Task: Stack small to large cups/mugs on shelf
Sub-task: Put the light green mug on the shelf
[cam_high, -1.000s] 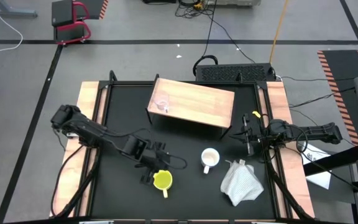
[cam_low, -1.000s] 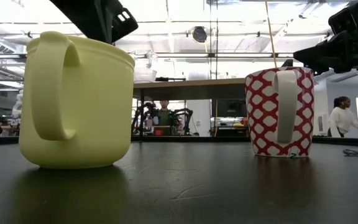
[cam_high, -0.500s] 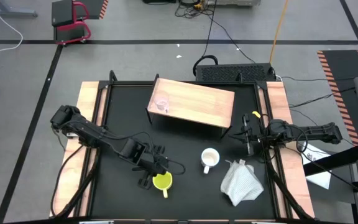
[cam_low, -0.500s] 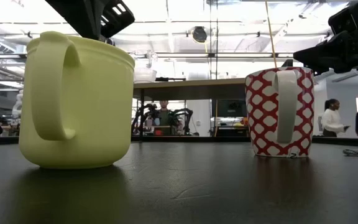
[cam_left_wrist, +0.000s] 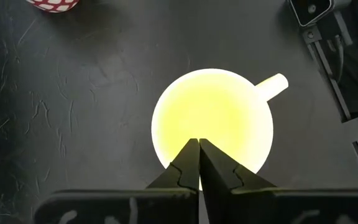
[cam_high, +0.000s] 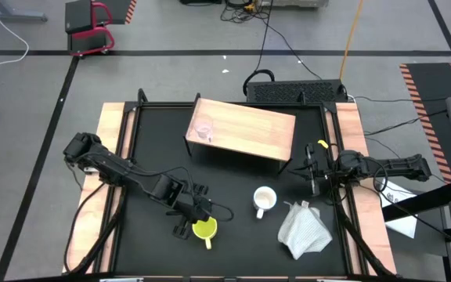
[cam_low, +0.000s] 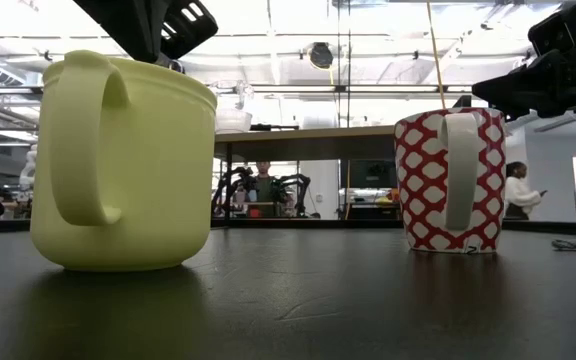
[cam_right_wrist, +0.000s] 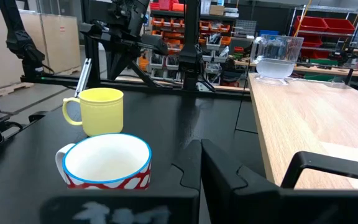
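Small clear glass cup [cam_high: 203, 131] already up on the light wooden shelf on dark legs [cam_high: 249, 129], at its left end — one of three placed, by the look of it. Two to go: pale yellow plastic handled mug [cam_high: 204, 229] near the front edge of the black counter [cam_high: 233, 176], left of centre, and white mug with red lattice pattern [cam_high: 264, 199] near the counter's middle, right of the yellow one, well apart from it. Left end effector [cam_left_wrist: 199, 163] poised right over the yellow mug's open mouth, fingers clenched together, gripping nothing, not yet on the rim. Right end effector [cam_high: 312, 168] parked at the counter's right edge beside the shelf's right end, fingers pressed together and holding nothing. Crumpled white cloth [cam_high: 304, 229] at the front right, clear of both mugs. Nothing blocking the path back to the shelf.
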Robot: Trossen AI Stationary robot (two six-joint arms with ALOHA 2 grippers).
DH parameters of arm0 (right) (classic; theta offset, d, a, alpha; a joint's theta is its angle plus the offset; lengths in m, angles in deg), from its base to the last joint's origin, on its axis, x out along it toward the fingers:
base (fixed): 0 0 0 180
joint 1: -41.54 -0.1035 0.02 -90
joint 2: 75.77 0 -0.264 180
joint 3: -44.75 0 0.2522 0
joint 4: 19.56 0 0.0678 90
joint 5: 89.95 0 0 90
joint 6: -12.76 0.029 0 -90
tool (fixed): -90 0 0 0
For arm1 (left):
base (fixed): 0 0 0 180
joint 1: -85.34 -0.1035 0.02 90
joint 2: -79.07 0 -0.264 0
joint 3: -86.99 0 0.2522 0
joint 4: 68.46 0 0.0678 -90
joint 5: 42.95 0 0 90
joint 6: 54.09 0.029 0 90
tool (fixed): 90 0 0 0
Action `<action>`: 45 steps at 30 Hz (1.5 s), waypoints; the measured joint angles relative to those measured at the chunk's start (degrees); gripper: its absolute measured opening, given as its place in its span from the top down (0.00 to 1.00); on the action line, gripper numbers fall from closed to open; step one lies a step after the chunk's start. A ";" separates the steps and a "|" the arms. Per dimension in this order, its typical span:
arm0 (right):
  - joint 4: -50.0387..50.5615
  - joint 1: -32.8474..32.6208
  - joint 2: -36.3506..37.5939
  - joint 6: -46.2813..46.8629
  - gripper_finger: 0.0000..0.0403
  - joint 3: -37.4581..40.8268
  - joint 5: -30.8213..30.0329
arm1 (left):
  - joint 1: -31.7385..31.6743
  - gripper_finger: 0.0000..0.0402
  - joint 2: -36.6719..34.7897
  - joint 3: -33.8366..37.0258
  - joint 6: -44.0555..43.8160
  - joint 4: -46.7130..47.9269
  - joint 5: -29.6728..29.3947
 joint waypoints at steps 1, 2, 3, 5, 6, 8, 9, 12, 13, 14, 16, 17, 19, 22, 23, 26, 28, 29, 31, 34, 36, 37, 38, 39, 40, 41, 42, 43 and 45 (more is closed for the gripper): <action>0.00 -0.01 0.00 0.00 1.00 0.01 0.00 | 0.00 0.96 0.00 0.00 0.00 -0.01 0.00; 0.00 0.00 0.00 0.00 1.00 0.01 0.00 | 0.00 0.95 0.00 0.00 0.00 -0.01 0.01; 0.00 -0.01 0.00 0.00 1.00 0.00 0.00 | 0.01 0.95 0.00 0.00 0.00 0.00 0.08; 0.00 0.00 0.00 0.00 1.00 0.01 0.00 | 0.00 0.94 -0.02 0.00 0.28 -0.03 1.03; 0.00 0.00 0.00 0.00 1.00 0.00 0.00 | 0.00 0.93 -0.02 0.00 0.46 -0.11 1.40; 0.00 -0.01 0.00 0.00 1.00 0.00 0.00 | 0.00 0.92 -0.02 0.00 0.44 -0.55 1.46; 0.00 0.01 0.00 0.00 1.00 0.00 0.00 | 0.00 0.91 -0.02 0.00 0.44 -0.94 1.46; -0.02 0.01 0.00 0.00 1.00 0.00 -0.01 | -0.09 0.88 -0.02 0.00 -0.01 -1.87 1.49; -0.02 0.00 0.00 0.00 1.00 0.00 -0.01 | -0.22 0.87 -0.02 0.00 -0.12 -2.02 1.52; -0.02 0.00 0.00 0.00 1.00 0.01 -0.02 | -0.38 0.86 -0.02 0.00 -0.20 -2.10 1.55; -0.10 0.00 0.00 -0.01 1.00 0.01 -0.02 | -0.74 0.83 -0.02 0.00 -0.22 -2.10 1.55; -0.16 0.01 0.02 -0.01 1.00 0.01 -0.02 | -0.95 0.81 -0.02 0.00 -0.24 -2.10 1.55; -0.18 -0.01 0.00 -0.02 1.00 0.00 -0.02 | -1.20 0.78 -0.04 0.00 -0.23 -2.10 1.57; -0.21 0.01 0.00 -0.02 1.00 0.00 -0.03 | -1.54 0.73 -0.04 0.00 0.23 -2.10 2.42; -0.22 0.00 0.00 -0.01 1.00 0.01 -0.04 | -1.65 0.71 -0.04 0.00 0.27 -2.10 2.52; -0.24 -0.01 0.00 -0.02 1.00 0.02 -0.04 | -1.81 0.67 -0.04 0.00 0.72 -2.11 2.60; -0.26 0.01 0.00 -0.02 1.00 0.01 -0.04 | -1.84 0.64 -0.04 0.00 1.17 -2.12 2.62; -0.27 0.00 0.00 -0.02 1.00 0.00 -0.04 | -1.84 0.63 0.02 0.00 1.22 -2.11 2.62; -0.28 0.00 0.00 -0.02 1.00 0.01 -0.04 | -2.13 0.62 0.60 0.00 1.81 -2.11 2.64; -0.31 -0.01 0.02 -0.02 1.00 0.02 -0.07 | -2.41 0.62 1.43 0.15 2.50 -0.92 2.67; -0.33 -0.01 0.00 -0.02 1.00 0.00 -0.05 | -2.77 0.62 2.17 0.09 3.00 -1.83 2.67; -0.34 -0.01 -0.01 -0.02 1.00 0.00 -0.10 | -2.82 0.62 2.27 0.18 3.08 -1.33 2.67; -0.35 0.01 -0.11 -0.02 1.00 0.01 -0.09 | -2.87 0.62 2.26 0.22 3.08 -1.03 2.65; -0.35 0.01 -0.17 -0.02 1.00 0.00 -0.09 | -2.96 0.62 2.15 0.19 3.14 -1.55 2.64; -0.35 -0.01 -0.21 -0.02 1.00 0.01 -0.09 | -3.09 0.62 2.12 0.08 3.39 -1.97 2.64; -0.42 -0.01 -0.30 -0.02 1.00 0.00 -0.11 | -3.21 0.62 2.12 0.07 3.45 -1.90 2.64; -0.37 -0.01 -0.45 -0.02 1.00 0.02 -0.11 | -3.21 0.62 2.15 0.11 3.45 -1.57 2.64; -0.35 -0.01 -0.50 -0.02 1.00 0.00 -0.09 | -3.22 0.62 2.20 0.15 3.47 -1.54 2.62; -0.39 0.00 -0.55 -0.02 1.00 0.00 -0.09 | -3.23 0.62 2.19 0.15 4.01 -1.53 2.60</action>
